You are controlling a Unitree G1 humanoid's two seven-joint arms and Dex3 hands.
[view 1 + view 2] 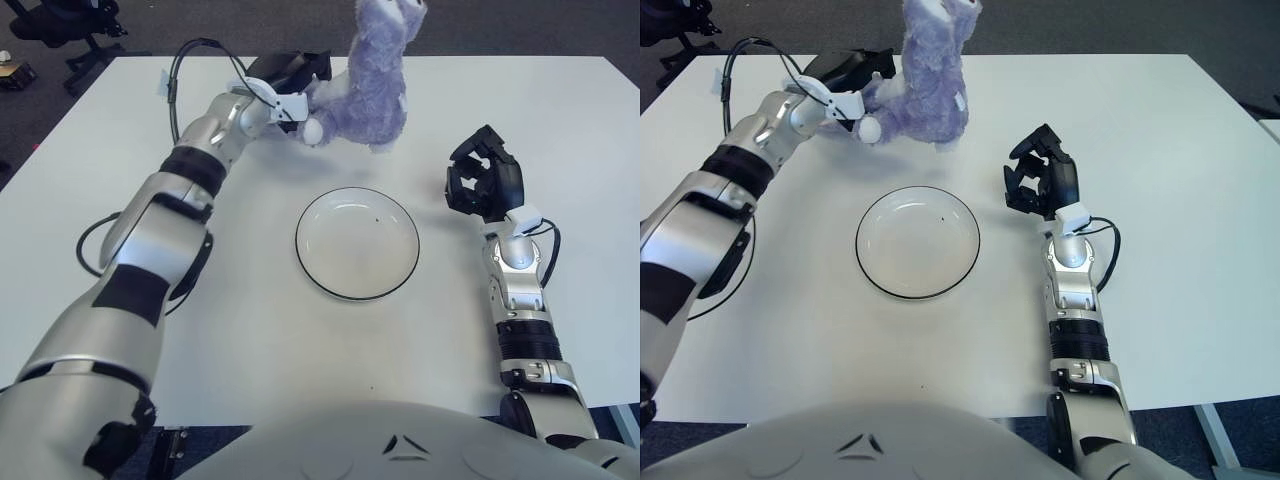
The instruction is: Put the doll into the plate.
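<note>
A fluffy purple llama doll (372,88) is held upright above the far middle of the white table, its head reaching the top edge of the view. My left hand (290,85) is shut on the doll's rear left side, near a white foot. A white plate (356,243) with a dark rim lies empty at the table's centre, nearer to me than the doll. My right hand (484,185) shows to the right of the plate, raised on an upright forearm, fingers curled and holding nothing.
A black cable (185,70) loops off my left wrist over the table's far left. An office chair (60,25) stands on the dark floor beyond the table's far left corner. The table's far edge runs just behind the doll.
</note>
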